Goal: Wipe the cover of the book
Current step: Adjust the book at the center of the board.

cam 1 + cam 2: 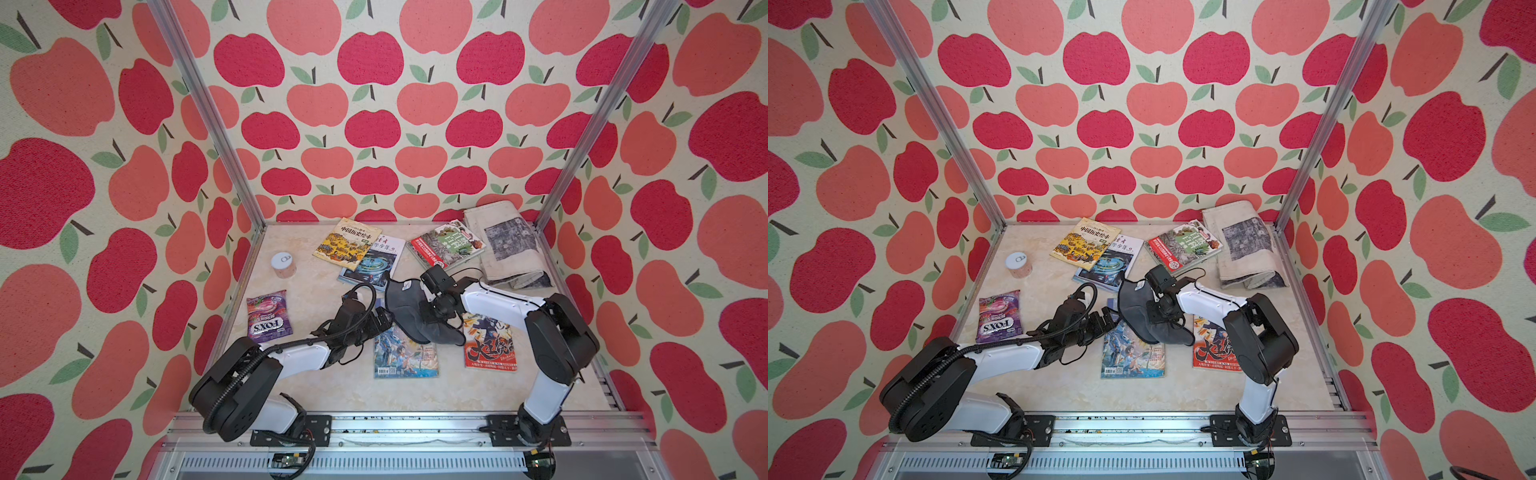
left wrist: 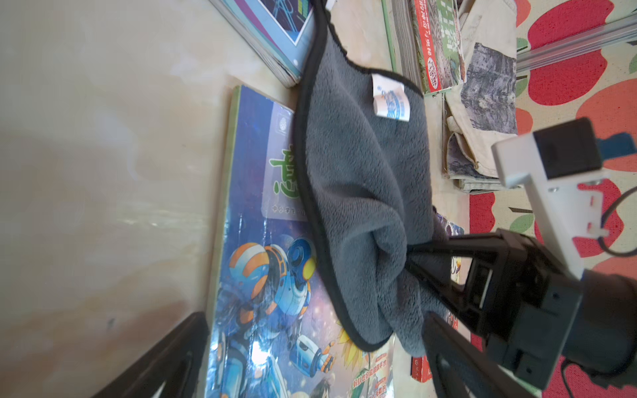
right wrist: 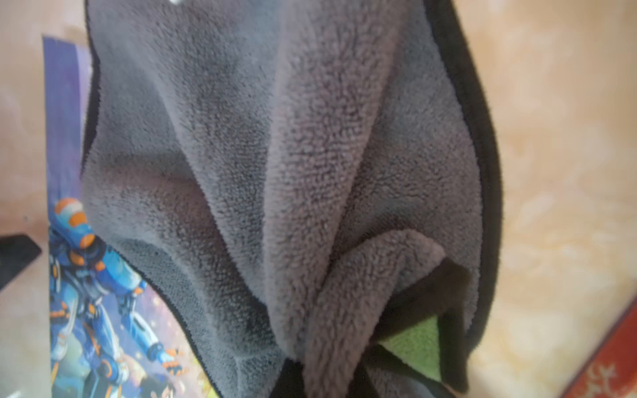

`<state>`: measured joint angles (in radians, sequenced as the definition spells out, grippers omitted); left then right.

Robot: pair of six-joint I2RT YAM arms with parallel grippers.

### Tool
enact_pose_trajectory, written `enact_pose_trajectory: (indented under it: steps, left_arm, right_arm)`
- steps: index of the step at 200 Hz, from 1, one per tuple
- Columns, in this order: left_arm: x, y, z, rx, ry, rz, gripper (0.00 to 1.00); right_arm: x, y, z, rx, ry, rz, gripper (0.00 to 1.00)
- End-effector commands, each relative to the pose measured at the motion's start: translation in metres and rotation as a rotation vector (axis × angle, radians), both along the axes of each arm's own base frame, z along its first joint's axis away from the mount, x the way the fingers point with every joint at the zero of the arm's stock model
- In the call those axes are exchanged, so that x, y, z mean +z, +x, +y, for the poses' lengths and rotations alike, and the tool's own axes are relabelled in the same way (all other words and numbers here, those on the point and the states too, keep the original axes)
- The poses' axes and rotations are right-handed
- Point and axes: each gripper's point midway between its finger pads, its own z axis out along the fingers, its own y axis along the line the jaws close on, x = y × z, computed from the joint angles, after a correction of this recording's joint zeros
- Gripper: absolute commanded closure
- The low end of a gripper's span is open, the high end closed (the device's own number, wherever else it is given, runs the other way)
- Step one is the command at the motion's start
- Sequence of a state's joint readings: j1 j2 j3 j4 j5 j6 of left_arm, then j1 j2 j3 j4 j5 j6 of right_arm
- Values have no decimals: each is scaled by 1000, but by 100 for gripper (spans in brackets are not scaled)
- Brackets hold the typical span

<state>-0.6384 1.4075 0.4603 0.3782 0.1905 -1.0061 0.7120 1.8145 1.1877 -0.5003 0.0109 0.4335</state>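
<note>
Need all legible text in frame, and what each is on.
"FOX'S", "BERRIES": purple candy bag.
"中国历史绘本": yellow book.
"少年": white magazine under it, partly covered.
"中小学生": blue book; its title is mostly under the cloth.
Too blurred to read: red magazine, green-red book, cloth tag, can lid.

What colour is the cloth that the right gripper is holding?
The cloth is grey with black edging and a green reverse side; clearest in the right wrist view.

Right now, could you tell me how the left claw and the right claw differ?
The left claw is wide open; the right claw is shut. The left claw holds nothing; the right claw pinches the grey cloth draped over the blue robot-cover book. Both are black and near that book.
</note>
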Motion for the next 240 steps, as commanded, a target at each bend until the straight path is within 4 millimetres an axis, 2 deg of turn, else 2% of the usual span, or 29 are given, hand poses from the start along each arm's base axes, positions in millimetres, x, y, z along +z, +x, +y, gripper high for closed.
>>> enact_pose_trajectory:
  steps: [1, 16, 31, 86, 119, 153, 181, 220, 240]
  left_arm:
    - [-2, -3, 6, 26, 10, 6, 1]
    - [-1, -3, 7, 31, 17, 3, 1]
    - [-2, -3, 9, 33, 25, 4, 1]
    - [-6, -1, 6, 26, 13, 13, 1]
    - [-7, 1, 7, 33, 12, 13, 1]
    - [-15, -1, 7, 24, 17, 34, 1]
    - [-16, -3, 2, 15, 5, 52, 1]
    - [-14, -15, 6, 27, 40, 51, 1]
    - [-14, -21, 11, 43, 50, 46, 1]
  right_arm:
    - [2, 11, -4, 31, -41, 6, 100]
    - [3, 8, -1, 38, -29, 8, 100]
    - [1, -5, -1, 48, -25, 21, 100]
    - [-16, -87, -9, 84, -48, 82, 100]
    - [-15, -118, -14, 92, -83, 83, 100]
    - [-18, -136, -12, 107, -85, 86, 100]
    - [-20, -142, -14, 123, -96, 79, 100]
    - [-19, -149, -16, 152, -92, 52, 100]
    - [-16, -149, -5, 173, -68, 59, 100]
